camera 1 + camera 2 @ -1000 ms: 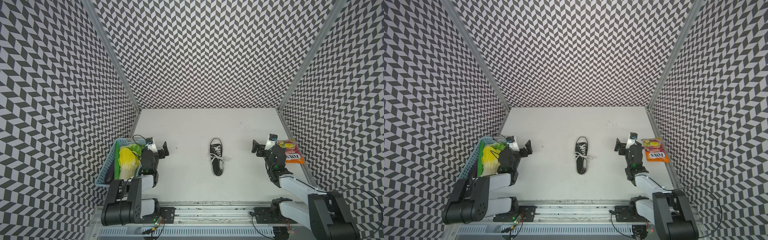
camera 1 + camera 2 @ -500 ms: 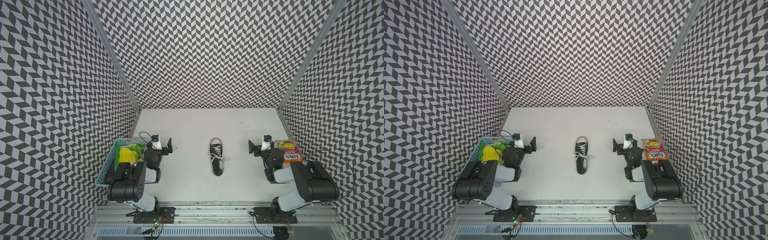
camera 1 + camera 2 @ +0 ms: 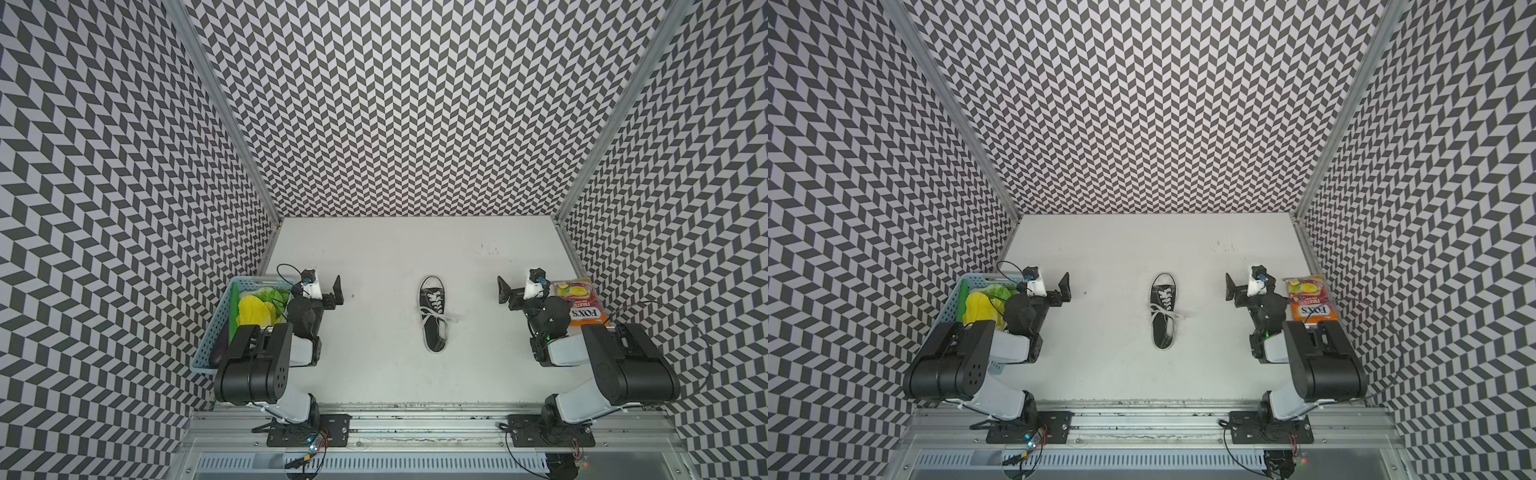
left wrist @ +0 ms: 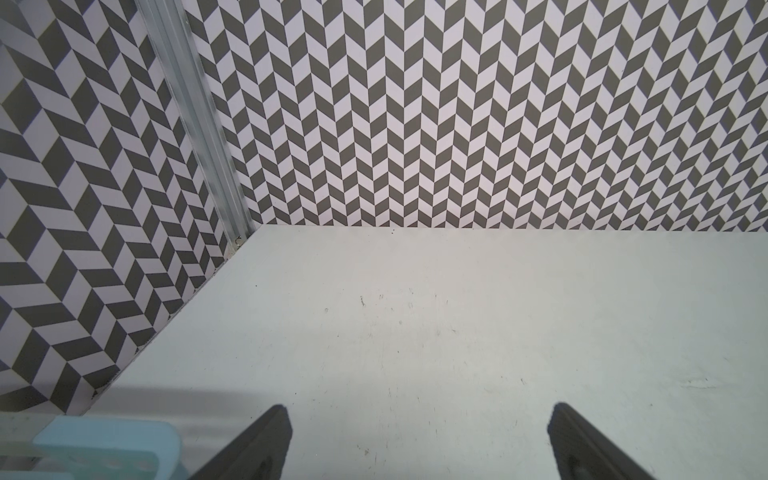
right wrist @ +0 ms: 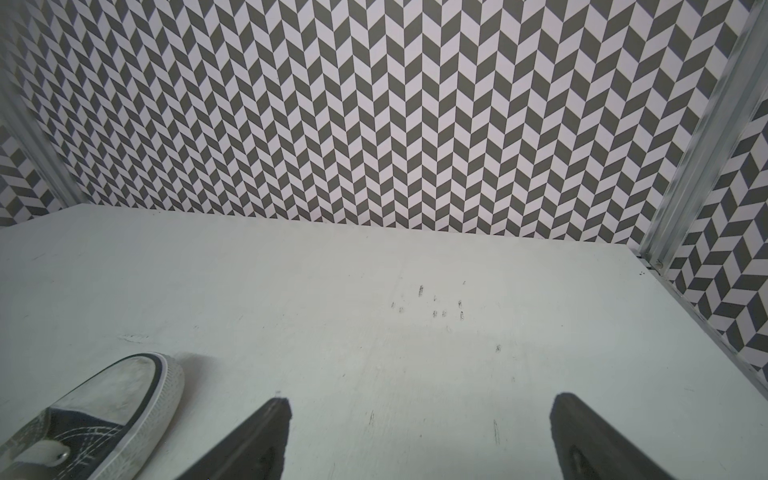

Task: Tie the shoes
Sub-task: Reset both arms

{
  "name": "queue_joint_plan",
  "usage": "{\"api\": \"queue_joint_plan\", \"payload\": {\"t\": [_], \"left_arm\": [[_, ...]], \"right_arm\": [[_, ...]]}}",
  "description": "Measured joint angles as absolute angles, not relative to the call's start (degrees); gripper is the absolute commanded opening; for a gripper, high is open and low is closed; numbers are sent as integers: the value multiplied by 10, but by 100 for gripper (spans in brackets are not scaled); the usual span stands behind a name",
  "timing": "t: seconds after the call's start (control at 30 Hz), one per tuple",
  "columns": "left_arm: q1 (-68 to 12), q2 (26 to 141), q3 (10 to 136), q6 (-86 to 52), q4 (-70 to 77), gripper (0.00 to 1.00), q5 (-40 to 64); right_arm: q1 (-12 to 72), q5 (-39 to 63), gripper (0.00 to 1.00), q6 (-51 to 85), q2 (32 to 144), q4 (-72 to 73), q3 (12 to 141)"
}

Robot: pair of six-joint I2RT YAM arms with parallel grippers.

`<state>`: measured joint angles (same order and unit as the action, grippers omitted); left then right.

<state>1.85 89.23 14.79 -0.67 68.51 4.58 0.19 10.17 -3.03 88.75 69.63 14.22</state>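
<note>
The shoes show as a single black sneaker (image 3: 433, 318) (image 3: 1163, 311) with a white toe cap, lying mid-table with its toe toward the far wall. Its white laces (image 3: 436, 319) spread loosely across its middle. In the right wrist view only the front of the shoe appears, beside the right gripper. My left gripper (image 3: 322, 289) (image 3: 1049, 286) (image 4: 419, 411) hovers open and empty, left of the shoe. My right gripper (image 3: 518, 289) (image 3: 1244, 286) (image 5: 422, 401) hovers open and empty to the shoe's right. Both point at the far wall.
A light blue basket (image 3: 249, 282) (image 3: 951, 303) (image 4: 108, 440) with yellow and green items sits by the left wall, next to the left arm. An orange snack packet (image 3: 582, 303) (image 3: 1310, 299) lies by the right wall. Patterned walls close in three sides.
Both arms have shifted, their elbows sinking away from the camera. The grippers shifted slightly toward each other and stayed open. The shoe has not moved.
</note>
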Motion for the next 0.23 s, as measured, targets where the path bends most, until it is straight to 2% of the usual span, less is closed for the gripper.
{"api": "queue_joint_plan", "payload": {"t": [0.23], "left_arm": [[18,892,148,-7,685,100,46]], "right_arm": [[2,101,100,-30,887,681,151]]}}
